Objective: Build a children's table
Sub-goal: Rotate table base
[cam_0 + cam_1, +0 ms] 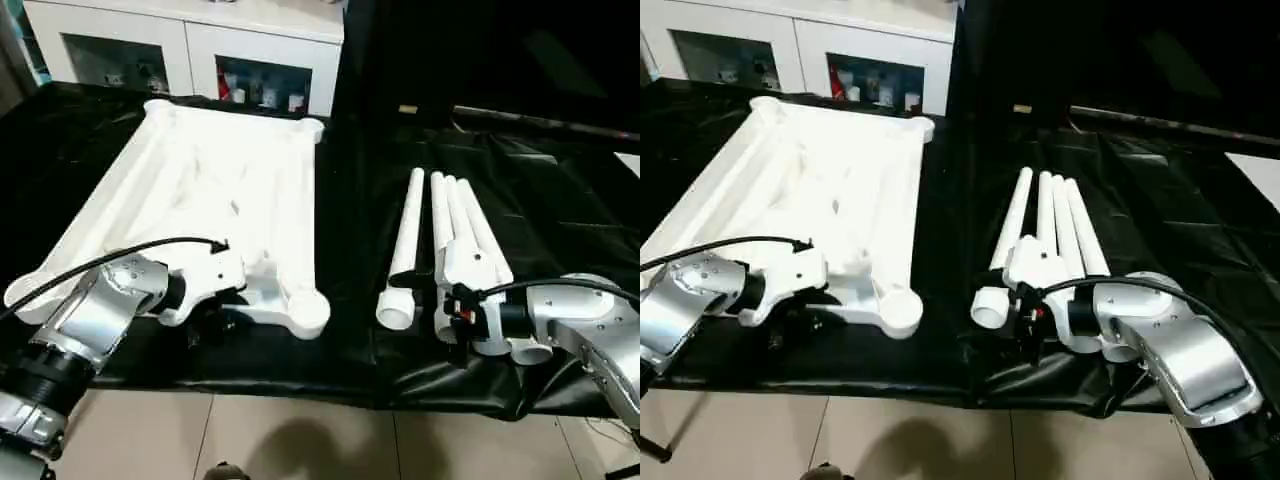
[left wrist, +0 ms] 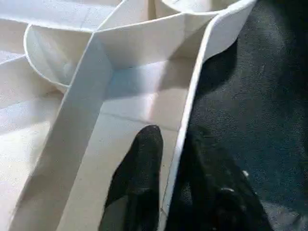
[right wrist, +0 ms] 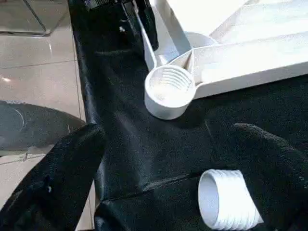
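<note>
On the black cloth (image 1: pixel 350 330) of the work table, the children's table top (image 1: pixel 215 200) lies upside down on the robot's left, ribbed underside up, with round sockets at its corners. The near corner socket (image 3: pixel 169 91) shows internal threading. Four white legs (image 1: pixel 450 235) lie side by side on the cloth to the right, well apart from the top, threaded ends toward the robot; one leg (image 1: pixel 403 250) sits slightly separate on the left of the group.

The left gripper (image 2: pixel 175 183) is at the near edge of the top, beside the near corner socket. Its two black fingers (image 2: pixel 137 168) straddle the thin rim wall, one inside the tray, one outside, closed narrowly on it; whether they press the wall firmly cannot be confirmed, as the contact area is in shadow.

The right gripper (image 3: pixel 183 178) hovers above the near ends of the legs. Its fingers are spread wide, and the threaded end (image 3: pixel 226 199) of a leg lies on the cloth below them, unclamped.

White cabinets (image 1: pixel 180 50) with glass doors stand behind the work table. Tiled floor (image 1: pixel 300 440) is visible in front.
</note>
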### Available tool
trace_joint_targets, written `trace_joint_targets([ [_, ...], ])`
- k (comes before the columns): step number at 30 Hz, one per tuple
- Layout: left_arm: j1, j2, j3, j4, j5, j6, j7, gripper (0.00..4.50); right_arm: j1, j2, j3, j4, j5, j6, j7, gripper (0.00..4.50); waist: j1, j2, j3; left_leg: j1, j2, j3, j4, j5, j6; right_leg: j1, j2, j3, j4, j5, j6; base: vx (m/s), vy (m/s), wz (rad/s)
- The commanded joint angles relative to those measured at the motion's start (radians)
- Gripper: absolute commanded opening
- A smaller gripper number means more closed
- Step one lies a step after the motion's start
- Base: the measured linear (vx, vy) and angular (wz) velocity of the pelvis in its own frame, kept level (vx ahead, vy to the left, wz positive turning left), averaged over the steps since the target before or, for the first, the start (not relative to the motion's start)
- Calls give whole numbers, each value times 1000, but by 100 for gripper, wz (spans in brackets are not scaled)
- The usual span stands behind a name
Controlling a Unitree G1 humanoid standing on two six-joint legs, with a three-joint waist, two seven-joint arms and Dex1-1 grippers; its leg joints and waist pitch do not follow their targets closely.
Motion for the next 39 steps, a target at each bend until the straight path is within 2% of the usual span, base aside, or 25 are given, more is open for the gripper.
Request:
trace_joint_targets([
  [1, -7, -6, 36, -10, -13, 6, 30, 69, 4, -7, 1, 15, -14, -4, -3, 450, 1, 14, -50, 23, 31, -10, -74, -316, -41, 26, -82, 49, -87, -288, -139, 0, 0, 0],
  [4, -3, -10, 49, 0, -13, -23, 46, 56, 3, -4, 3, 17, -18, -5, -5, 450, -3, 12, -52, 18, 29, -11, -74, -295, -39, 31, -81, 48, -83, -250, -143, 0, 0, 0],
  [6, -8, -10, 57, 26, 1, -58, 67, 38, 0, -2, 3, 21, -21, -7, -7, 450, -5, 13, -54, 19, 29, -9, -72, -283, -34, 30, -79, 48, -82, -220, -148, 0, 0, 0],
  [11, -12, 4, 72, 61, 12, -92, 91, 11, -5, 5, 5, 27, -29, -11, -18, 450, -16, 12, -54, 18, 27, -8, -70, -266, -27, 33, -78, 48, -81, -214, -147, 0, 0, 0],
  [13, -13, 18, 77, 69, 10, -91, 93, 5, -6, 8, 8, 29, -32, -13, -20, 450, -18, 15, -54, 19, 27, -8, -71, -264, -26, 32, -78, 48, -81, -210, -152, 0, 0, 0],
  [14, -12, 28, 80, 74, 11, -89, 95, 2, -6, 10, 6, 29, -34, -13, -24, 450, -17, 23, -54, 22, 27, -8, -70, -273, -28, 30, -77, 49, -80, -209, -156, 0, 0, 0],
  [16, -12, 35, 90, 85, 10, -88, 100, 2, -4, 17, -1, 28, -30, -8, -31, 450, -18, 19, -53, 23, 27, -7, -71, -286, -28, 29, -76, 48, -82, -219, -159, 0, 0, 0],
  [17, -11, 40, 98, 98, 11, -99, 105, 2, 0, 22, -6, 26, -29, -5, -39, 450, -18, 26, -53, 24, 27, -9, -71, -292, -32, 29, -77, 49, -82, -221, -161, 0, 0, 0],
  [19, -6, 45, 103, 105, 7, -119, 100, 2, 5, 24, -12, 19, -26, -1, -44, 450, -18, 23, -52, 26, 27, -8, -72, -306, -36, 28, -76, 49, -84, -228, -161, 0, 0, 0],
  [23, -2, 49, 126, 151, -1, -203, 101, 2, 18, 23, -20, 7, -30, 2, -56, 450, -16, 32, -53, 27, 28, -9, -72, -308, -40, 28, -76, 50, -82, -204, -166, 0, 0, 0],
  [27, -7, 51, 129, 177, 2, -239, 107, 2, 20, 23, -24, 3, -31, 2, -60, 450, -16, 29, -52, 28, 28, -8, -73, -313, -40, 29, -76, 50, -81, -203, -168, 0, 0, 0],
  [29, -20, 44, 143, 216, -2, -297, 128, 50, 13, 32, -30, 9, -30, 2, -69, 450, -16, 28, -52, 27, 29, -8, -73, -311, -40, 29, -77, 50, -81, -204, -168, 0, 0, 0],
  [31, -29, 40, 157, 232, -14, -313, 129, 62, 6, 35, -30, 15, -33, 1, -72, 450, -16, 24, -52, 26, 27, -7, -71, -309, -36, 30, -78, 50, -82, -220, -162, 0, 0, 0],
  [33, -35, 38, 169, 245, -25, -332, 125, 73, 0, 39, -32, 20, -31, 3, -75, 450, -14, 29, -52, 28, 28, -7, -71, -308, -36, 27, -80, 50, -85, -233, -162, 0, 0, 0],
  [34, -34, 38, 186, 246, -46, -332, 107, 86, -4, 39, -34, 19, -25, 7, -75, 450, -14, 22, -51, 29, 29, -7, -72, -314, -37, 27, -79, 50, -85, -243, -159, 0, 0, 0],
  [36, -29, 46, 210, 233, -73, -320, 89, 100, -7, 38, -37, 16, -14, 11, -69, 450, -13, 25, -50, 30, 29, -7, -73, -320, -40, 25, -80, 49, -83, -254, -160, 0, 0, 0],
  [37, -19, 57, 220, 209, -84, -301, 83, 104, -6, 37, -39, 16, -12, 10, -69, 450, -12, 21, -48, 30, 30, -7, -73, -331, -40, 24, -79, 49, -86, -268, -157, 0, 0, 0],
  [38, -14, 64, 225, 196, -90, -293, 80, 104, -5, 37, -41, 16, -11, 9, -69, 450, -9, 25, -50, 32, 31, -9, -73, -335, -43, 23, -81, 50, -83, -275, -155, 0, 0, 0],
  [39, -14, 64, 225, 196, -90, -293, 80, 129, -5, 37, -41, 16, -11, 9, -69, 450, -9, 25, -49, 31, 31, -9, -74, -337, -43, 22, -81, 50, -84, -275, -155, 0, 0, 0],
])
